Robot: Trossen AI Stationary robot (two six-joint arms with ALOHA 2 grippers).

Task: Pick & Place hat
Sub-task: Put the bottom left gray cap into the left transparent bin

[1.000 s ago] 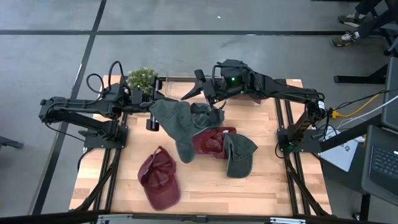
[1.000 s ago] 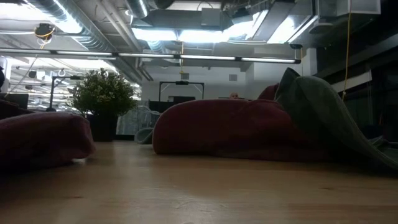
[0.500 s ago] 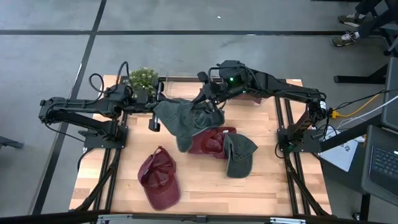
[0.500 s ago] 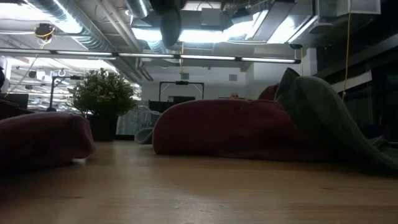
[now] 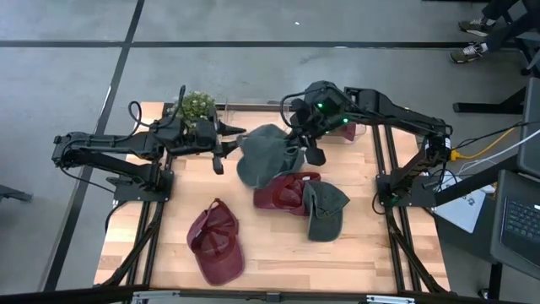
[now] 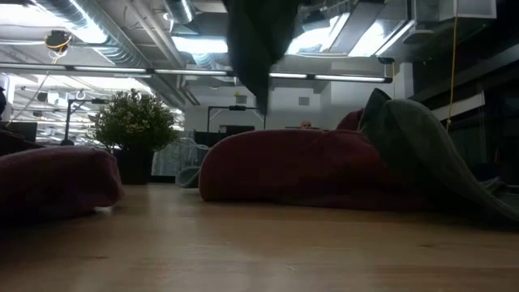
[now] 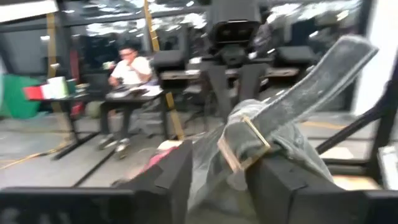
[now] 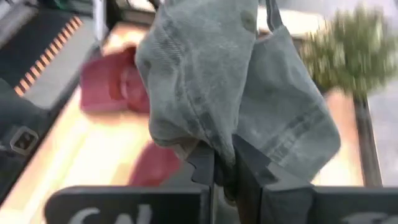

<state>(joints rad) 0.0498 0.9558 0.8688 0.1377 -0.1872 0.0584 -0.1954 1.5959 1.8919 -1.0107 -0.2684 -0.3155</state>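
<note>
A grey-green hat [image 5: 266,154] hangs bunched above the far middle of the table, and its lower cloth [image 6: 259,40] shows at the top of the low view. My right gripper [image 5: 302,143] is shut on it from the right. My left gripper [image 5: 236,137] stands open at the hat's left side. The hat's back strap with its brass buckle [image 7: 245,140] lies between the left fingers. A dark red hat [image 5: 283,192] rests flat on the table below, and a second green hat [image 5: 325,211] lies partly over its right side. My right gripper pinches a bunched fold of the hat's cloth [image 8: 219,146] between its two fingers, several layers thick. The fingers slant down from the table's far right. The hat hangs around and below them, slack and lifted clear of the hats beneath. My left gripper has the buckle strap between its spread fingers [image 7: 273,180]; whether they touch it I cannot tell.
Another dark red hat [image 5: 218,243] lies near the front left. A potted plant [image 5: 196,105] stands at the far left, close behind my left gripper. A person sits at a desk [image 7: 130,68] in the room beyond. Bare wood [image 5: 278,262] stretches along the near edge.
My right gripper has come down on the green hat, shut on it and drawn it down and toward the table's right edge. The hat's long end, which hung above the red hat, has come lower and bunched up. My left gripper has followed toward the right.
</note>
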